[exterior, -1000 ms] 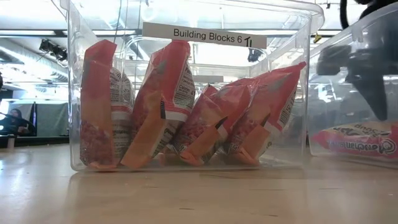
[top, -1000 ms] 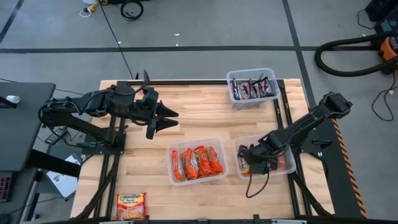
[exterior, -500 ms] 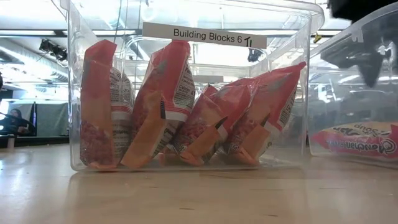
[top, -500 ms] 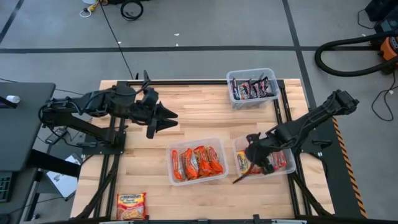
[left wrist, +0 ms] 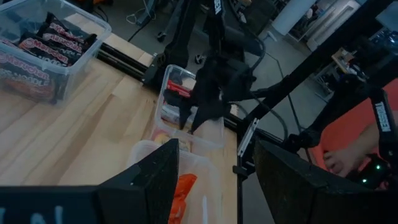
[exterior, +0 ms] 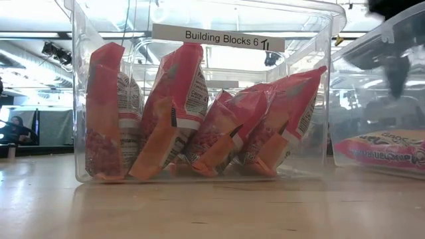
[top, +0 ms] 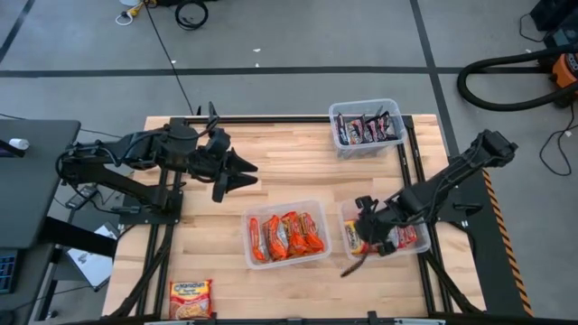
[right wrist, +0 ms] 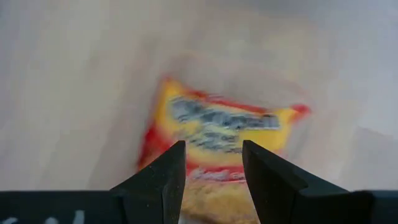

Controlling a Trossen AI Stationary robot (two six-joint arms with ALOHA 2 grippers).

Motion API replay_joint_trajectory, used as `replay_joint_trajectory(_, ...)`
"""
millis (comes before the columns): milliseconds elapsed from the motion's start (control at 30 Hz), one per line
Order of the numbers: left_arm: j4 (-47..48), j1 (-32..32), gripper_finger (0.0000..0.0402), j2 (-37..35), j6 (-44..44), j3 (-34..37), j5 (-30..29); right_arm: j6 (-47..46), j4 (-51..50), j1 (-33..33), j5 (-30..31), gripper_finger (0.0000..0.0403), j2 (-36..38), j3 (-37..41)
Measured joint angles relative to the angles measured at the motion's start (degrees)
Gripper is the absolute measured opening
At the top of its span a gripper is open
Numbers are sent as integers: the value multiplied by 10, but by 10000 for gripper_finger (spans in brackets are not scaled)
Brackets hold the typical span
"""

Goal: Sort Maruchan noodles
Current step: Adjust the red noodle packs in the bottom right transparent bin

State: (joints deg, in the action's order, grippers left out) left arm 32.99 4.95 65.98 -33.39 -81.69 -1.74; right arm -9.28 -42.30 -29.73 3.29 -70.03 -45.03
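Wooden table (top: 298, 171); yellow-red packet (right wrist: 217, 149) beyond right fingers (right wrist: 161, 180).

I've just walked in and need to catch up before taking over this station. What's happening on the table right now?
The robot is sorting ramen packets into clear bins. The right tool hangs open and empty over the right-hand bin, above a yellow-red packet lying inside. The middle bin holds orange-red packets standing on edge, and the far bin holds dark ones. One yellow packet lies loose at the table's near edge. The left tool waits open above the table.
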Motion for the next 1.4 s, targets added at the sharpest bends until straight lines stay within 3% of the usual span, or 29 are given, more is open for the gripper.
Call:
replay_joint_trajectory(300,2,0,211,0,15,0,1,398,-25,-47,-15,152,23,-16)
replay_joint_trajectory(367,2,0,211,0,15,0,1,436,-10,-39,-14,148,8,-5)
replay_joint_trajectory(567,1,0,211,0,11,0,1,377,37,0,-21,135,-55,20)
replay_joint_trajectory(767,1,0,211,0,15,0,1,347,21,11,-73,120,-108,27)
replay_joint_trajectory(967,2,0,211,0,37,0,-19,362,20,11,-71,69,-138,26)
replay_joint_trajectory(1100,1,0,211,0,46,0,-32,363,27,10,-58,11,-116,30)
replay_joint_trajectory(1400,-5,0,211,0,56,0,-36,289,-30,-4,-34,4,17,-6)
